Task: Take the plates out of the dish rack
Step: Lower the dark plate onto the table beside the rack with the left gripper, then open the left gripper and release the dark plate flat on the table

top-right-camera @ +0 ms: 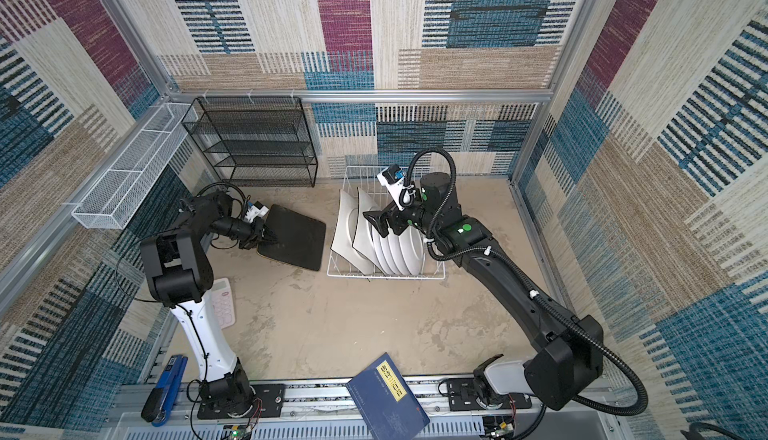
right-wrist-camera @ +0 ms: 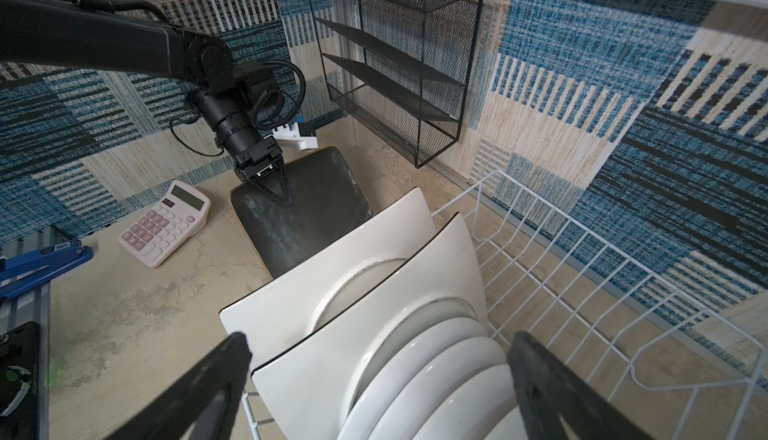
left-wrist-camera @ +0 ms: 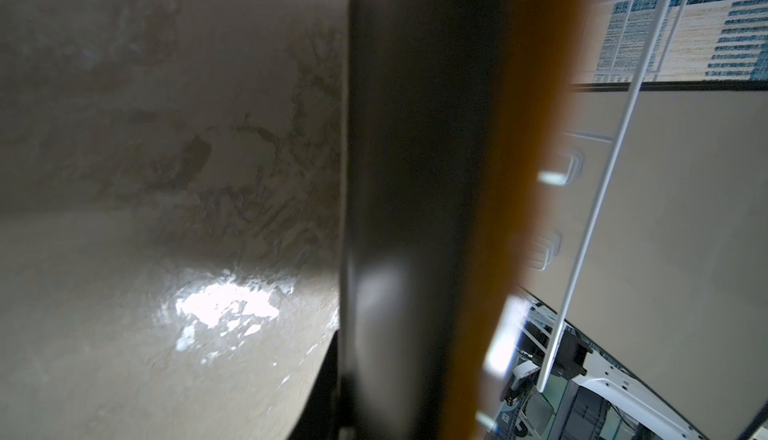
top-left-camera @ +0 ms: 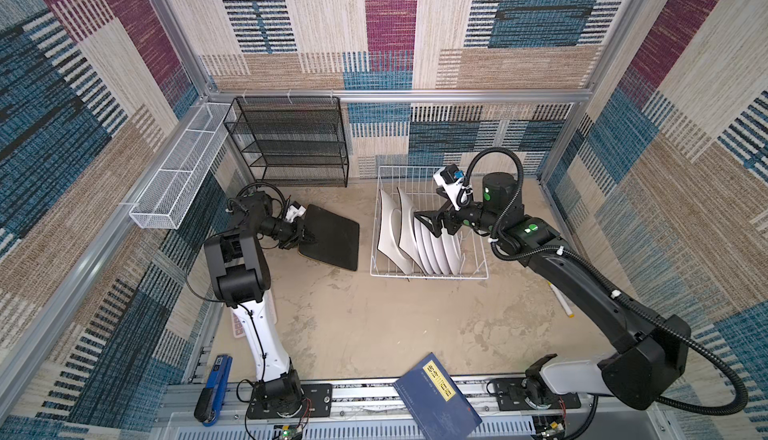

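The white wire dish rack [top-left-camera: 428, 277] [top-right-camera: 386, 278] [right-wrist-camera: 582, 276] stands at the back middle. It holds two square white plates [top-left-camera: 390, 230] [right-wrist-camera: 374, 234] with black edges and several round white plates [top-left-camera: 440, 255] [right-wrist-camera: 436, 375], all on edge. My right gripper [top-left-camera: 434, 226] [top-right-camera: 380, 224] [right-wrist-camera: 379, 338] hovers open just above them, holding nothing. Left of the rack a square plate [top-left-camera: 332, 238] [top-right-camera: 297, 236] [right-wrist-camera: 307, 209] lies black back up, low over the table. My left gripper [top-left-camera: 305, 236] [top-right-camera: 270, 236] [right-wrist-camera: 278, 193] is shut on its left edge. In the left wrist view this plate [left-wrist-camera: 415, 168] is a blurred dark band.
A black mesh shelf unit [top-left-camera: 291, 143] stands at the back wall, with a long white mesh tray [top-left-camera: 178, 176] on the left wall. A calculator [top-right-camera: 222, 301] [right-wrist-camera: 166, 222] lies by the left arm. A blue book [top-left-camera: 436, 396] and a blue stapler [top-left-camera: 214, 388] sit at the front edge.
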Controlling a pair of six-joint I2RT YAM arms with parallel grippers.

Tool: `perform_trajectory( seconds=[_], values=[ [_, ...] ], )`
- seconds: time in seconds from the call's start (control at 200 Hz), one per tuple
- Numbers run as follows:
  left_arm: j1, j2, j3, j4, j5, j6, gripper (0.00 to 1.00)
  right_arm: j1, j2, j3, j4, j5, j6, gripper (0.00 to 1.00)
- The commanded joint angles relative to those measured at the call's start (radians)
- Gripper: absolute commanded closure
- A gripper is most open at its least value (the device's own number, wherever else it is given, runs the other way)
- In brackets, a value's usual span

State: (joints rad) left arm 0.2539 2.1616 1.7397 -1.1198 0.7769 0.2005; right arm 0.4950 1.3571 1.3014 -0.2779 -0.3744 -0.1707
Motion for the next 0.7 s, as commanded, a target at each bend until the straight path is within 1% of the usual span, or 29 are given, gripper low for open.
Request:
perform_trajectory(
  seconds=[0.0, 0.115, 0.285, 0.381, 0.486, 0.611, 0.681, 0.691],
  values=[
    [0.011, 0.015, 0.008, -0.009, -0.1, 0.017, 0.82, 0.0, 0.001, 0.013, 0.02, -0.014, 0.014, 0.01],
    [0.021, 0.029, 0.018, -0.015, -0.101, 0.016, 0.75, 0.001, 0.002, 0.015, 0.022, -0.009, 0.017, 0.01],
    [0.022, 0.053, 0.03, -0.016, -0.124, 0.009, 0.69, 0.0, 0.006, 0.025, -0.005, 0.006, 0.002, 0.01],
    [0.022, 0.058, 0.042, -0.019, -0.125, 0.004, 0.64, 0.001, 0.004, 0.025, -0.013, 0.02, -0.008, 0.01],
    [0.022, 0.068, 0.056, -0.018, -0.139, -0.013, 0.6, 0.0, 0.006, 0.024, -0.013, 0.026, -0.011, 0.01],
    [0.022, 0.08, 0.066, -0.011, -0.187, -0.052, 0.58, 0.001, 0.01, 0.024, -0.003, 0.019, -0.002, 0.01],
    [0.022, 0.081, 0.069, -0.005, -0.189, -0.065, 0.56, 0.0, 0.008, 0.022, 0.007, 0.007, 0.0, 0.01],
    [0.021, 0.081, 0.068, -0.004, -0.215, -0.066, 0.56, 0.0, 0.008, 0.022, 0.008, 0.006, 0.002, 0.01]
  ],
)
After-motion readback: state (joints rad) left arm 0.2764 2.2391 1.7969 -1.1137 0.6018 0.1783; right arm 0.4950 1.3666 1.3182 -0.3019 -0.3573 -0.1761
